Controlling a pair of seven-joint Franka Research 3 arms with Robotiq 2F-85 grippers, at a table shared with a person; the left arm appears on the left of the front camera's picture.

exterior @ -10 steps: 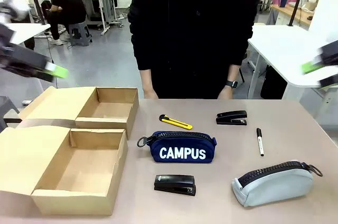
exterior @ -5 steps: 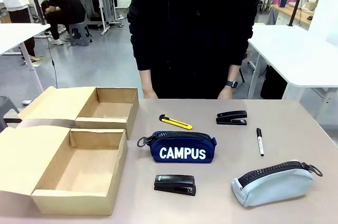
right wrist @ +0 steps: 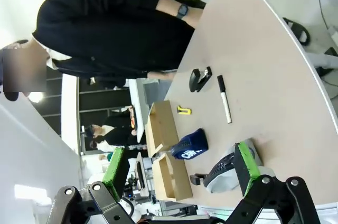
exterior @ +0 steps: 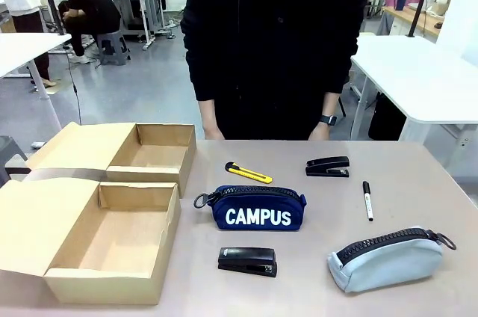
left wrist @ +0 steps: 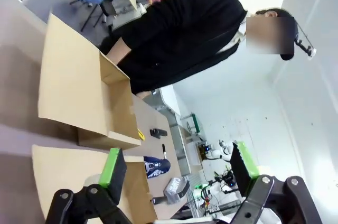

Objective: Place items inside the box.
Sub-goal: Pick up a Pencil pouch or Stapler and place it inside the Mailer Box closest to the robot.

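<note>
You have the left jaws standing wide apart with nothing between them, the green pads (left wrist: 112, 166) hanging in the air high above the tabletop (exterior: 418, 182). The right jaws are likewise wide apart and hold nothing, with their pads (right wrist: 245, 163) well above the table's near edge. All your items lie loose on the tabletop, outside the boxes. The navy zip pouch (exterior: 258, 208) marked "CAMPUS" sits in the middle, just right of the near cardboard box (exterior: 104, 285), with its zipper ring pointing towards that box. The yellow-and-black utility knife (exterior: 249, 173) lies just beyond the pouch, angled across the table. One black stapler (exterior: 247, 261) rests in front of the pouch on your side. A second black stapler (exterior: 327, 167) lies farther back on the right. A black-and-white marker (exterior: 367, 200) lies to the right of the pouch, pointing away from you. The grey zip pouch (exterior: 385, 259) sits near the front right corner, well apart from both boxes. The second cardboard box (exterior: 187, 160) stands open just behind the near one, and both have their lids folded out to the left. A person in black (exterior: 272, 40) stands at the far edge, arms down, with a watch (exterior: 327, 118) on one wrist.
</note>
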